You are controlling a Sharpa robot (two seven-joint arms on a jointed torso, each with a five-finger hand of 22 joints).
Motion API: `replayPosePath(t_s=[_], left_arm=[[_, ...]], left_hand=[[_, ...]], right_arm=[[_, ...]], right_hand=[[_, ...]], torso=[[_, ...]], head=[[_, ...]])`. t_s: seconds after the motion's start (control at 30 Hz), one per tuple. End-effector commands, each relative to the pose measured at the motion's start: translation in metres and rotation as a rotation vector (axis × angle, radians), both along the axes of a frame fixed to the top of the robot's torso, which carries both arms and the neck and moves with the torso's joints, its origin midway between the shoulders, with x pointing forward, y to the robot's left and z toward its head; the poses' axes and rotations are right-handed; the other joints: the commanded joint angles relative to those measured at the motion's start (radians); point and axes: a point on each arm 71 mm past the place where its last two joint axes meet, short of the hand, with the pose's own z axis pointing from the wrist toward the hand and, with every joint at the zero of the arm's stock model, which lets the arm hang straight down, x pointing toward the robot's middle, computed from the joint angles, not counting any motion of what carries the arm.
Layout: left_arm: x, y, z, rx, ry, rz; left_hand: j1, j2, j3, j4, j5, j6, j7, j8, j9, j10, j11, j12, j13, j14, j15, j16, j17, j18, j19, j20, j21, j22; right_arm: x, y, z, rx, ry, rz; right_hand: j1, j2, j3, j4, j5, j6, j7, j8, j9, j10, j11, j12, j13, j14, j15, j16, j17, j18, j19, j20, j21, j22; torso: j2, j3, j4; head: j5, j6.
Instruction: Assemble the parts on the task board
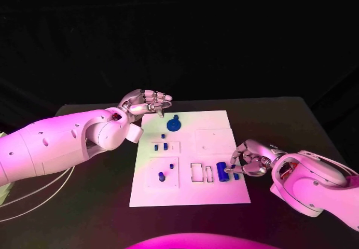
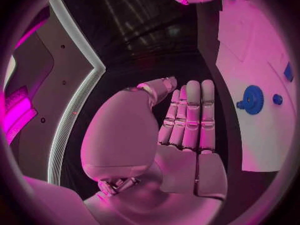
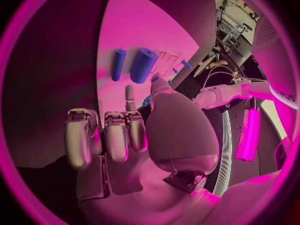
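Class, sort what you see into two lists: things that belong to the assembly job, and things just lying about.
Job: task board; blue gear; thick blue cylinder; thin blue cylinder; small blue pegs; left hand; right hand.

Lying about: white cables; black table.

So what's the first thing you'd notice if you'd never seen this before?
Probably the white task board in the middle of the black table, dotted with small blue parts. One is a round blue gear near its far edge, close to the left hand, which holds nothing. The right hand reaches to a thick blue cylinder at the board's near right.
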Motion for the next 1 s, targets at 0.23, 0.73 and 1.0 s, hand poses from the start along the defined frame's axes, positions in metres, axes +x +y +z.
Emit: replayPosePath(t_s=[0.23, 0.73, 1.0], left_arm=[[-0.001, -0.001, 0.001, -0.013, 0.001, -0.015], [-0.002, 0.002, 0.001, -0.01, 0.002, -0.01], [-0.002, 0.002, 0.001, -0.01, 0.003, -0.009]], left_hand=[[-0.004, 0.009, -0.005, 0.003, 0.004, -0.007, -0.001, -0.002, -0.002, -0.007, -0.002, 0.004, -0.002, -0.006, 0.002, -0.004, -0.002, 0.015, 0.0, 0.008, -0.007, -0.003], [-0.005, 0.01, -0.006, 0.004, 0.004, -0.007, 0.0, -0.002, -0.002, -0.007, -0.001, 0.004, -0.002, -0.006, 0.003, -0.003, -0.002, 0.015, 0.0, 0.009, -0.008, -0.004], [-0.007, 0.011, -0.006, 0.006, 0.004, -0.007, 0.0, -0.002, -0.002, -0.008, -0.001, 0.005, -0.003, -0.006, 0.003, -0.003, -0.002, 0.015, 0.0, 0.009, -0.009, -0.004]], right_arm=[[-0.001, 0.01, -0.015, -0.08, 0.035, 0.017], [0.002, 0.022, -0.031, -0.128, 0.089, 0.03], [0.003, 0.024, -0.036, -0.149, 0.096, 0.022]], right_hand=[[-0.035, 0.006, -0.019, 0.002, 0.006, 0.008, -0.003, 0.014, 0.004, 0.069, -0.007, 0.003, 0.21, 0.091, -0.005, 0.006, 0.197, -0.011, 0.083, -0.004, 0.006, 0.24], [-0.066, 0.01, -0.03, 0.002, 0.007, 0.007, -0.004, 0.022, 0.006, 0.069, -0.008, 0.003, 0.211, 0.092, -0.005, 0.008, 0.205, -0.012, 0.083, -0.005, 0.008, 0.24], [-0.021, 0.019, -0.012, -0.001, 0.007, 0.008, -0.007, 0.032, 0.009, 0.067, -0.01, 0.0, 0.21, 0.093, -0.007, 0.009, 0.209, -0.013, 0.084, -0.006, 0.015, 0.242]], torso=[[0.001, 0.0, -0.0009], [0.0, -0.0002, -0.0009], [0.0, 0.0001, -0.0005]], head=[[0.003, -0.004], [0.01, -0.005], [0.012, -0.008]])
